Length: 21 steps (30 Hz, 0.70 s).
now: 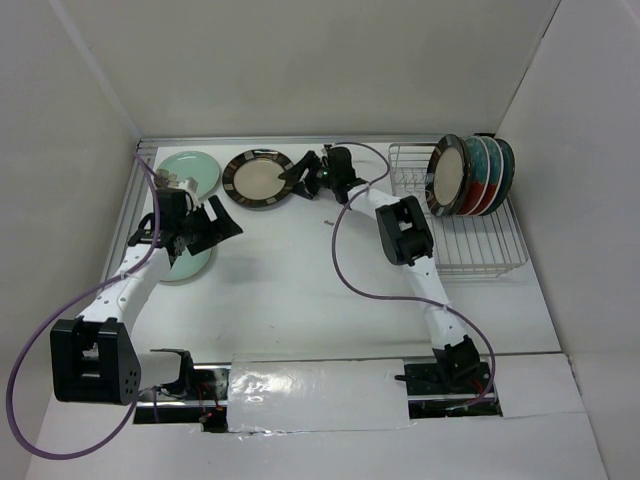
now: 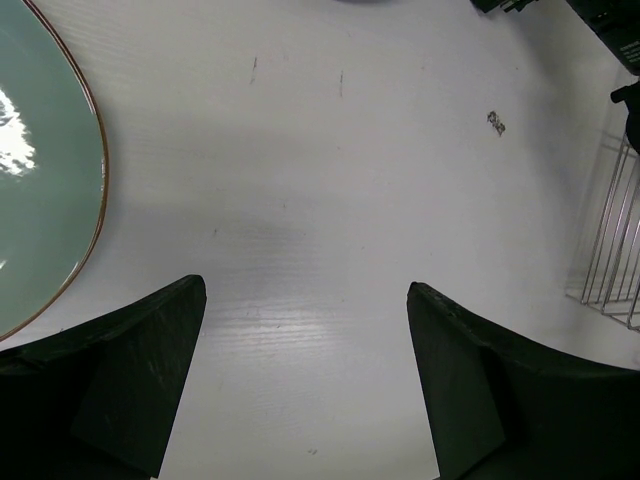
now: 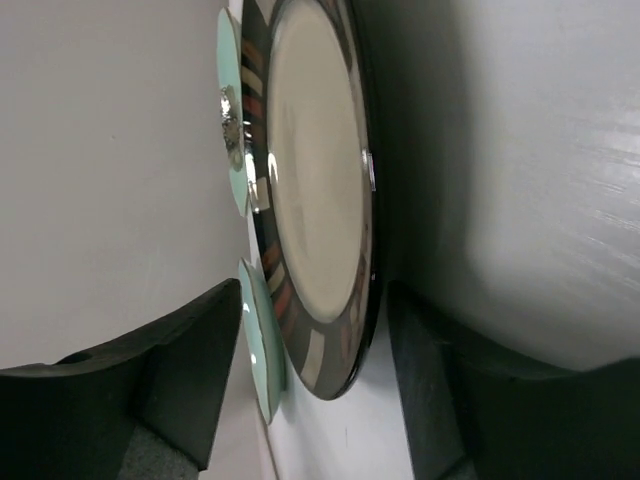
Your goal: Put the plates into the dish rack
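Note:
A cream plate with a dark striped rim (image 1: 258, 180) lies at the back of the table. My right gripper (image 1: 300, 178) is at its right edge. In the right wrist view the rim of this plate (image 3: 320, 200) sits between the fingers of the open right gripper (image 3: 315, 290), with a gap on each side. Two mint-green plates (image 1: 190, 172) (image 1: 188, 262) lie at the left. My left gripper (image 1: 215, 225) hovers beside the nearer one and is open (image 2: 306, 285) over bare table. The dish rack (image 1: 480, 245) at the right holds several upright plates (image 1: 447, 175).
White walls close in the table at the back and on both sides. The nearer mint-green plate (image 2: 40, 180) shows at the left edge of the left wrist view, and the rack's wires (image 2: 610, 250) at its right. A purple cable (image 1: 345, 260) loops over the table's middle.

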Each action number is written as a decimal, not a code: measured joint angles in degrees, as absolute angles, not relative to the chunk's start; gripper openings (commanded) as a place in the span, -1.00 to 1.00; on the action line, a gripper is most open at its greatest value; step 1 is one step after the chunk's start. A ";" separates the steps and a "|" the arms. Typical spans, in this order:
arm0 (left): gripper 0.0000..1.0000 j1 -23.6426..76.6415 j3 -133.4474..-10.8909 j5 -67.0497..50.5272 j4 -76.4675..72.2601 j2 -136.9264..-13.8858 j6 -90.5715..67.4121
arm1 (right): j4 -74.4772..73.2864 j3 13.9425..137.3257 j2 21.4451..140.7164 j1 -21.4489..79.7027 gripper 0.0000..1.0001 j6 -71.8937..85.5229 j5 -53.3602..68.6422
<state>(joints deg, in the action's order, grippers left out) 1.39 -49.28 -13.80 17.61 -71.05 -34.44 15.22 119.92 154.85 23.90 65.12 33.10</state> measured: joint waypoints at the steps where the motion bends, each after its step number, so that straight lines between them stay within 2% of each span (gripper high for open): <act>1: 0.89 1.34 -49.28 -13.80 17.61 -71.05 -34.44 | 15.68 120.29 155.33 23.99 0.14 65.52 33.32; 3: 0.89 1.30 -49.28 -13.80 17.61 -71.05 -34.44 | 16.05 120.66 156.27 24.21 -0.10 66.06 33.36; 4: 0.89 1.30 -49.28 -13.80 17.61 -71.05 -34.44 | 16.36 120.70 156.75 24.25 -0.36 66.48 33.54; 6: 0.89 1.30 -49.25 -13.80 17.61 -71.05 -34.44 | 16.38 120.68 157.34 24.36 -0.60 66.87 33.52; 7: 0.89 1.30 -49.28 -13.80 17.61 -71.05 -34.44 | 16.78 120.64 157.51 24.34 -0.81 67.26 33.63; 9: 0.89 1.30 -49.28 -13.76 17.63 -71.05 -34.41 | 17.19 120.18 157.45 24.38 -0.99 67.70 33.28; 14: 0.89 1.30 -49.28 -13.76 17.61 -71.05 -34.44 | 15.81 116.81 154.54 24.51 -1.00 64.66 31.66; 21: 0.89 1.30 -49.25 -13.76 17.63 -71.05 -34.44 | 1.45 110.45 141.58 24.49 -1.00 48.99 25.43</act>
<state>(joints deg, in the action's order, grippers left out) 1.30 -49.25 -13.76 17.63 -71.05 -34.44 1.45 110.45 141.58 24.49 48.99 25.43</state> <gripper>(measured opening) 0.943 0.080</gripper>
